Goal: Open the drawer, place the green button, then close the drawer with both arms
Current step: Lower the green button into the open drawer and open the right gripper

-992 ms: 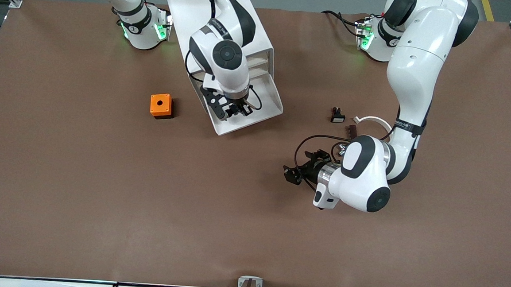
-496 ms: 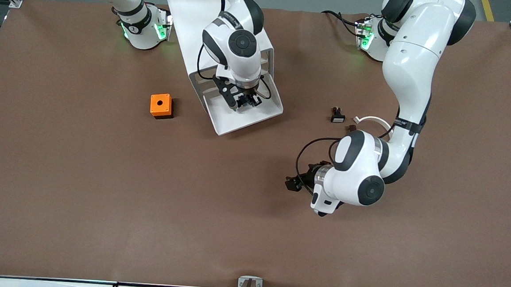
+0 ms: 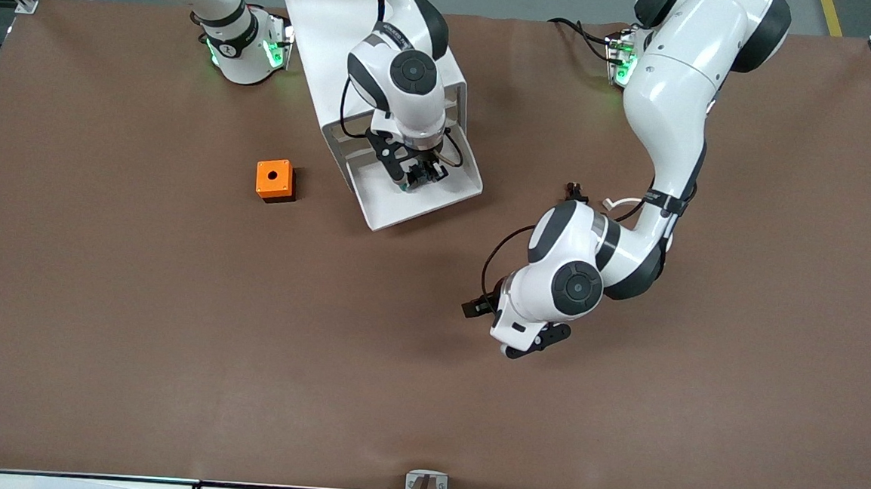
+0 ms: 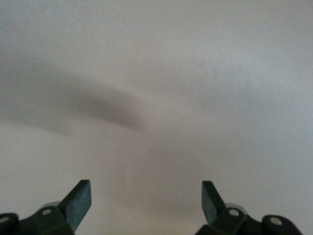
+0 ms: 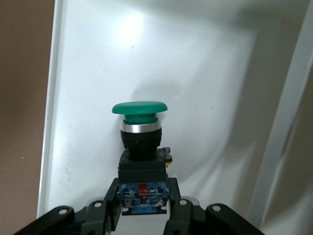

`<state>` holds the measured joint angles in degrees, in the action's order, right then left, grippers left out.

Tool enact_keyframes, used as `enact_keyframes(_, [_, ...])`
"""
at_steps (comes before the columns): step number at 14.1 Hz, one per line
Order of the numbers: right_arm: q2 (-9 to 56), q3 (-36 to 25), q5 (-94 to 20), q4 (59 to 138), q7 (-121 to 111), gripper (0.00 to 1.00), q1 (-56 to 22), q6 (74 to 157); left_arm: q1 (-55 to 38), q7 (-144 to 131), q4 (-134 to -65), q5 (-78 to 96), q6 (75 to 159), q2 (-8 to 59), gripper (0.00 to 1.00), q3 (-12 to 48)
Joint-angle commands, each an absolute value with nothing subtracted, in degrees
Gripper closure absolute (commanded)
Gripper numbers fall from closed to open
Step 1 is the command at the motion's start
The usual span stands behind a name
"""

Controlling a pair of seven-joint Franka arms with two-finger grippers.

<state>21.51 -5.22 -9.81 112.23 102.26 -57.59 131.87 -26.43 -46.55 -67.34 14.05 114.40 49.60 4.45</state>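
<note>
My right gripper (image 3: 418, 175) is shut on the button (image 5: 140, 128), gripping its black-and-blue body, with the green cap pointing down at the drawer floor. It holds the button inside the open white drawer (image 3: 396, 210), just above the floor (image 5: 205, 83). The drawer is pulled out of the white cabinet (image 3: 321, 18). My left gripper (image 3: 477, 307) hangs low over bare table, nearer to the front camera than the drawer. In the left wrist view it (image 4: 145, 191) is open and empty over plain surface.
An orange box with a hole (image 3: 274, 179) sits beside the drawer, toward the right arm's end. A small black part (image 3: 575, 187) and a white curved handle lie by the left arm's forearm, partly hidden.
My right gripper moved a little over the drawer's inside and lowered the button. My left arm's wrist swung toward the drawer side, hiding the small switch.
</note>
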Motion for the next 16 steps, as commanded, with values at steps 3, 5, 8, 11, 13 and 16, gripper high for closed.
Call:
enact_keyframes(3, [20.74,-6.15,-9.93,111.11,104.68,0.00,-57.92,132.01,-26.28,-46.67,-69.35,12.74,115.31,47.81,0.01,4.31])
enact_keyframes(5, [20.65,-6.59,-9.93,106.55,101.45,0.00,-55.74,125.81,-26.45,-46.67,-69.35,12.66,115.40,48.07,0.01,4.13])
enact_keyframes(8, [20.66,-6.59,-10.19,97.23,90.83,0.00,-50.21,112.71,-26.46,-46.58,-69.69,11.26,118.02,48.43,0.01,4.31])
enact_keyframes(11, [20.13,-7.29,-9.67,93.44,78.44,0.00,-45.55,106.11,-27.59,-46.76,-70.66,9.50,121.11,49.22,0.01,4.22])
enact_keyframes(13, [18.90,-8.17,-9.67,90.89,68.25,0.00,-41.24,99.09,-27.68,-47.45,-70.93,9.40,120.77,49.04,0.01,4.31])
enact_keyframes(16, [16.71,-11.06,-9.06,86.32,52.61,0.00,-34.30,88.80,-29.18,-50.62,-72.94,9.32,121.20,48.51,0.01,4.31])
